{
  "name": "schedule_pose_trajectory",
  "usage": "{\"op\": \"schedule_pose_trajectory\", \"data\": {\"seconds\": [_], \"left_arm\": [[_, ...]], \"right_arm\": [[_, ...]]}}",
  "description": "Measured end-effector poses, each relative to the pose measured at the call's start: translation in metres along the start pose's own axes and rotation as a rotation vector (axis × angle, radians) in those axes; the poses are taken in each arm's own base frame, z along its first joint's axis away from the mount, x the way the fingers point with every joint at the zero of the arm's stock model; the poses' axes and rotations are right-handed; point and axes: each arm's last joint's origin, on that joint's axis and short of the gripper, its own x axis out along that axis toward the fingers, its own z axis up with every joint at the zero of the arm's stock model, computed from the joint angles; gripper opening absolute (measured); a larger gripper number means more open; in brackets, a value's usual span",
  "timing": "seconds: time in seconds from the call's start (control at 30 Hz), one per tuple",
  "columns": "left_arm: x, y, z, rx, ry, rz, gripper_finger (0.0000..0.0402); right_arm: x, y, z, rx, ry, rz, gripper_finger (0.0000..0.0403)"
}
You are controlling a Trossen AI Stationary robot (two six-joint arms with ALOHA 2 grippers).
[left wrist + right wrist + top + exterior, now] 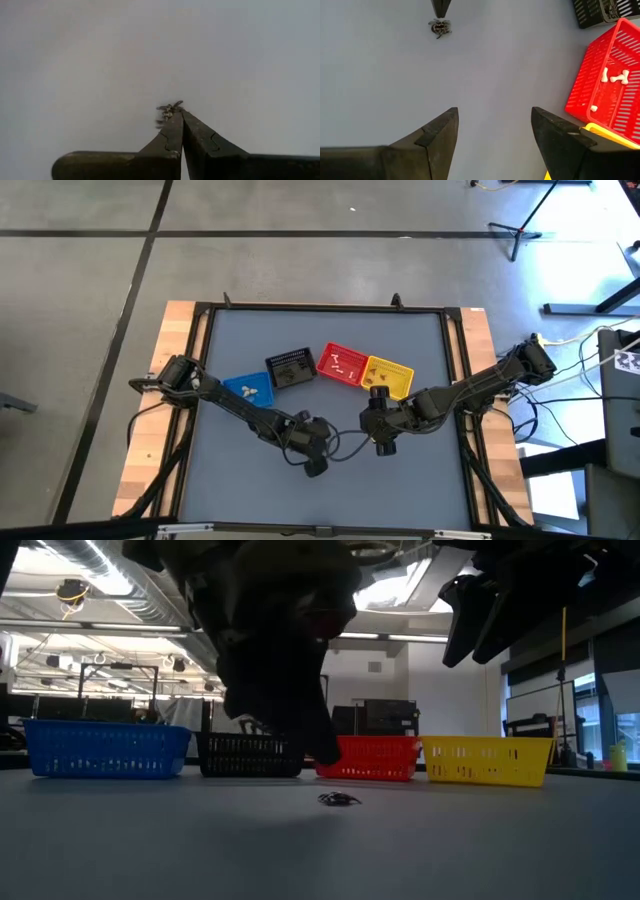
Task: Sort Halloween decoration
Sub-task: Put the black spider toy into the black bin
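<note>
- I look down on the grey table (240, 480), framed in black rails with wooden side boards; everything below is placed against the red basket (341, 364).
- Both dark arms reach in from the table's sides and meet on the near side of the red basket, toward the table's front edge.
- Four small baskets stand in a curved row: the blue basket (248, 388) at the far left end, the black basket (291, 367) just left of the red one, the yellow basket (390, 376) touching the red one's right side.
- My left gripper (182, 114) sits low over the bare table, in front of the red basket and a little left of it; its fingers are pressed together, tips just beside a small dark spider trinket (169, 111). The tips do not pinch it.
- My right gripper (494, 131) hangs above the table in front of the red basket, near the yellow one, fingers spread wide apart with nothing between them.
- The low view shows the spider trinket lying on the table surface, well in front of the red basket.
- Inside the red basket lie pale bone-shaped pieces (620, 76).
- Small pale pieces (250, 391) sit in the blue basket.
</note>
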Motion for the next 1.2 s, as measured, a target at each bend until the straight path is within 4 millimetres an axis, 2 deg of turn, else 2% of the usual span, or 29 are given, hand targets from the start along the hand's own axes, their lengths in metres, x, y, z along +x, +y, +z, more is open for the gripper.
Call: {"op": "schedule_pose_trajectory", "data": {"seconds": [0.2, 0.4, 0.5, 0.63, 0.87, 1.2], "left_arm": [[0.002, -0.002, 0.001, 0.082, -0.027, -0.002, 0.0000], [0.020, -0.002, -0.017, 0.123, 0.053, 0.008, 0.0000], [0.019, 0.001, -0.023, 0.092, 0.143, 0.017, 0.0000], [0.016, 0.002, -0.026, 0.067, 0.171, 0.036, 0.0000], [0.015, 0.000, -0.028, 0.072, 0.154, 0.048, 0.0000], [0.020, -0.003, -0.022, 0.051, 0.041, 0.040, 0.0000]], "right_arm": [[0.000, 0.000, 0.000, -0.001, 0.000, -0.001, 0.0248], [0.000, 0.000, 0.000, -0.002, 0.001, 0.000, 0.0248], [0.000, 0.000, 0.000, -0.002, 0.001, 0.000, 0.0248], [0.000, 0.000, 0.000, -0.003, 0.001, 0.000, 0.0248], [0.000, 0.000, 0.000, -0.004, 0.000, 0.000, 0.0248], [0.000, 0.000, 0.000, -0.003, -0.002, 0.001, 0.0248]]}}
